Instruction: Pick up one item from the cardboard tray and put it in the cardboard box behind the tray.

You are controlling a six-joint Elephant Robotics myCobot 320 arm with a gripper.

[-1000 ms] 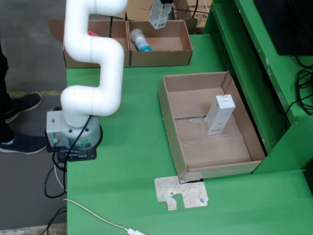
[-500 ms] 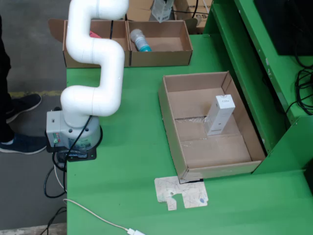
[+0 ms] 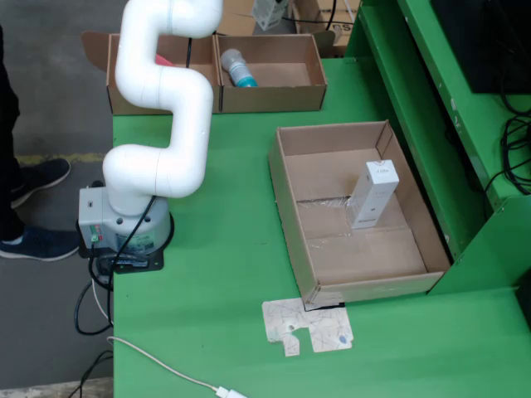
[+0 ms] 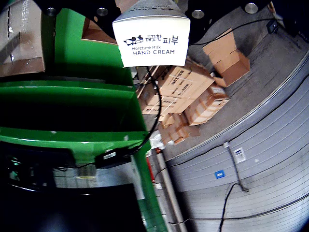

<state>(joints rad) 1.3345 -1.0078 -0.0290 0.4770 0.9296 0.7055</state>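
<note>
Holding my claw (image 4: 150,5) clamped on a white hand cream carton (image 4: 151,39), raised high above the cardboard boxes (image 3: 274,79) at the desk's (image 3: 224,240) far edge so it clears their walls, while another carton (image 3: 373,195) stands in the tray (image 3: 286,211).

The arm (image 3: 162,99) is built from smooth, glossy white tube sections joined by rounded elbows. It is seated on a grey base (image 3: 116,228) carrying small green and red connector blocks on one side, mounted on a dark plate, with black cables (image 3: 93,303) run out from under it. In the gripper-mounted view, round silver screws (image 4: 250,7) set in black housing are seen at the top edge.
</note>
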